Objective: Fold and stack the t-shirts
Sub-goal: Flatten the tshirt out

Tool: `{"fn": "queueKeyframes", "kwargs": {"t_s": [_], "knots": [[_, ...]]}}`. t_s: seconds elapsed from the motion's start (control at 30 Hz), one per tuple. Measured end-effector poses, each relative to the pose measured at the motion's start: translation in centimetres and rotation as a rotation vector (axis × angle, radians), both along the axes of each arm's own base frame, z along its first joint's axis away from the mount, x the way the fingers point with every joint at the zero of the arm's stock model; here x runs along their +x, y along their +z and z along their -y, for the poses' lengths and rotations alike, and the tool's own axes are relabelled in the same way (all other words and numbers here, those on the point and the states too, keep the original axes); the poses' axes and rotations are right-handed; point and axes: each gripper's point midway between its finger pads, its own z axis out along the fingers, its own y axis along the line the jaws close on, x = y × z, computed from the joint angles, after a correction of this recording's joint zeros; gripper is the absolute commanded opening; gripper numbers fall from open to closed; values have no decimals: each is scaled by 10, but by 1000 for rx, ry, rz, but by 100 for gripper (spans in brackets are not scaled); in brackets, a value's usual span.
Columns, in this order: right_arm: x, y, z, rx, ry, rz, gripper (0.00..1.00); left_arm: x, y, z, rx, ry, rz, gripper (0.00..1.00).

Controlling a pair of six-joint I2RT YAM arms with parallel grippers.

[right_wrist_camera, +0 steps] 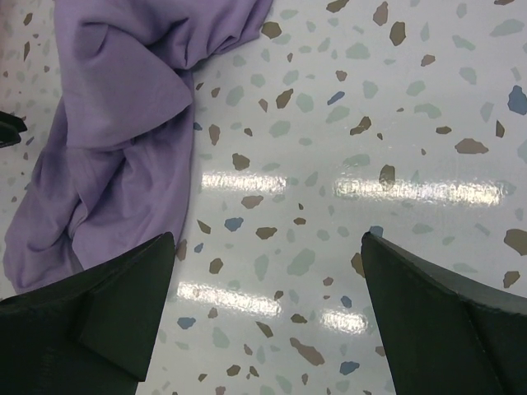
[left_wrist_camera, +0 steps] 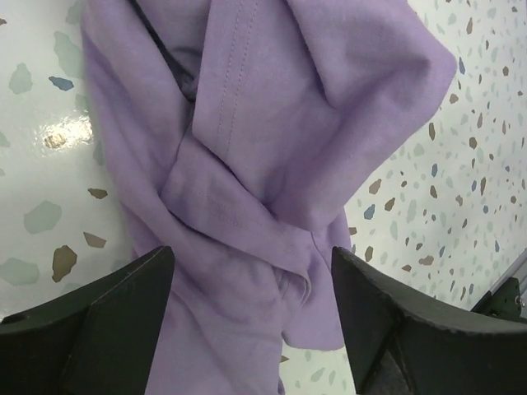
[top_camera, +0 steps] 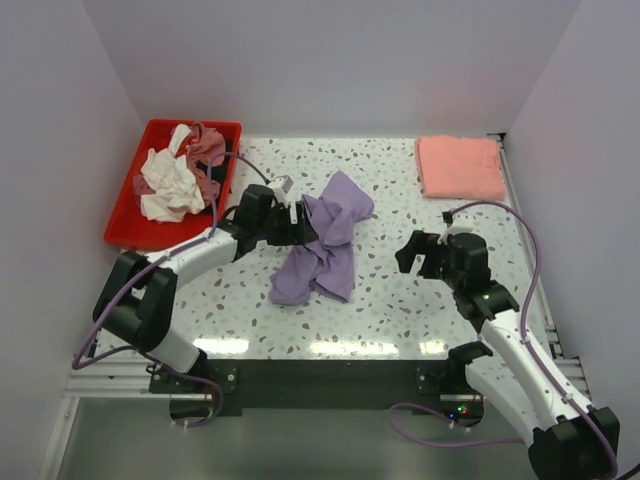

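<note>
Left gripper [top_camera: 296,222] is wide open at the left edge of the purple shirt [top_camera: 325,245]. In its wrist view we see both fingers [left_wrist_camera: 107,329] spread apart with a bunch of cloth between them; we cannot tell whether they touch it.

We find the shirt unfolded and crumpled, lying near the middle of the table [top_camera: 400,300]. It makes a long heap running from upper right down to lower left. One broad flap spreads at the far end, and the near end sags in loose folds. Up close, a band of cloth crosses the heap like a twisted tie, and a stitched hem runs along one fold above it. The colour is an even lavender.

Right gripper [top_camera: 424,255] hangs to the right of the shirt, apart from it. Its jaws are open over bare speckled tabletop, with the shirt's edge at the left of its wrist view.

We see a pink shirt [top_camera: 460,167] folded flat in the far right corner. At the far left a red tray [top_camera: 125,228] holds a rumpled white shirt [top_camera: 170,187] and a rose shirt [top_camera: 207,148] behind it.
</note>
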Motion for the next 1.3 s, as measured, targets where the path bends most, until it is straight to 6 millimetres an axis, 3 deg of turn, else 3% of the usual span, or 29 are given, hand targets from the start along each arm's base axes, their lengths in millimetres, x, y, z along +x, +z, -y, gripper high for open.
{"fn": "queueKeyframes", "kwargs": {"t_s": [0.03, 0.13, 0.4, 0.73, 0.8, 0.87, 0.9, 0.93, 0.97, 1.17, 1.3], "knots": [[0, 0, 0, 0, 2, -2, 99, 1, -2, 1, 2, -1, -3, 72], [0, 1, -1, 3, 5, 2, 99, 6, -13, 3, 20, -3, -25, 67], [-1, 7, -1, 9, 5, 23, 99, 4, -47, 2, 56, -9, -102, 63], [-1, 7, -1, 9, 5, 24, 99, 14, -52, 13, 33, -32, -106, 54], [-1, 7, -1, 9, 5, 25, 99, 16, -54, 15, 31, -35, -107, 47], [-1, 7, -1, 10, 5, 25, 99, 17, -55, 17, 28, -37, -112, 30], [-1, 7, -1, 10, 5, 26, 99, 18, -57, 17, 28, -38, -115, 14], [-1, 7, -1, 10, 5, 26, 99, 18, -58, 18, 26, -37, -121, 4], [-1, 7, -1, 10, 5, 27, 99, 17, -59, 18, 26, -39, -122, 0], [-1, 7, -1, 10, 6, 24, 99, 17, -50, 16, 27, -38, -102, 0], [-1, 0, -3, 4, 22, -1, 99, 13, -10, 5, 16, -4, -9, 0]]}}
